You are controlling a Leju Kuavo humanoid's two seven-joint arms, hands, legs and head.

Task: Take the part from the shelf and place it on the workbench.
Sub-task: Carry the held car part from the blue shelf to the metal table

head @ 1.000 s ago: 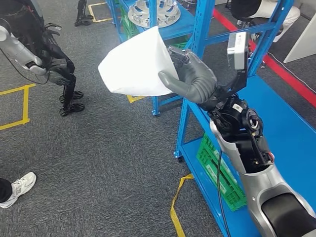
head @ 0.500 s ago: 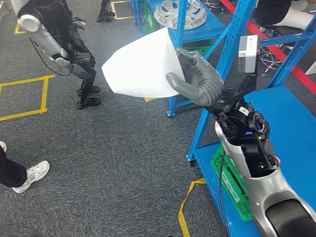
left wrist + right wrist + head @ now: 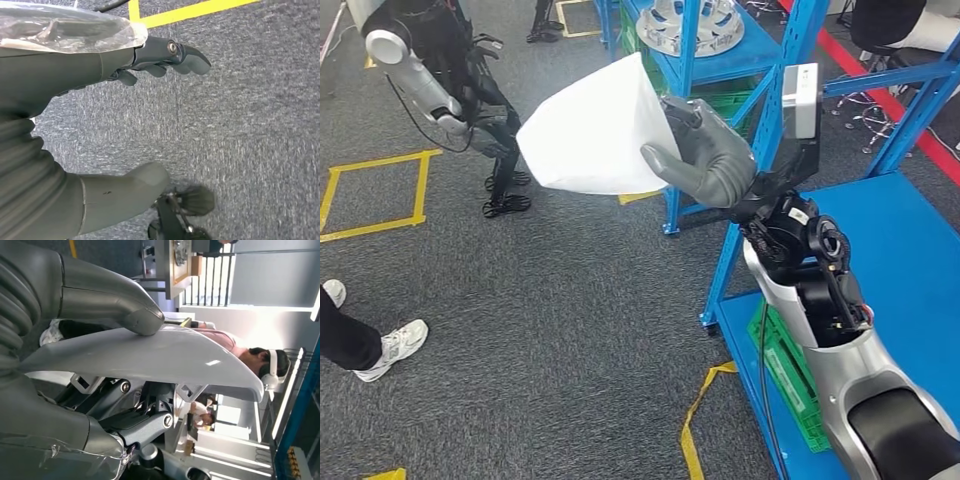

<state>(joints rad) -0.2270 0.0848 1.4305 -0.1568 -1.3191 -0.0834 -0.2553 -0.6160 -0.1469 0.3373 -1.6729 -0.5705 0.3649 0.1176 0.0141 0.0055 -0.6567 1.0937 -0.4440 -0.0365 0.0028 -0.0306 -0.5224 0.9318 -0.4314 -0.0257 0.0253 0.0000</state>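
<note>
A: Where is the part?

B: The flat white plastic panel, wedge-shaped (image 3: 592, 130), is already off the blue metal shelf (image 3: 765, 120). The right robot hand (image 3: 701, 160) has it clamped by one edge, grey thumb on the upper face, darker fingers underneath; the right wrist view shows the same panel (image 3: 151, 357) pinched between thumb and fingers.

A: Which way does it lie from that robot hand?

B: It sticks out past the fingertips, across the robot's front toward its left, held over the grey carpet floor (image 3: 546, 320). Its long axis runs straight on from the palm, the narrow end farthest out.

A: And the other robot hand?

B: The left robot hand (image 3: 113, 120) hangs over carpet, fingers apart, holding nothing. I judge the right arm alone carries the placing; I can't pick out the surface here.
</note>
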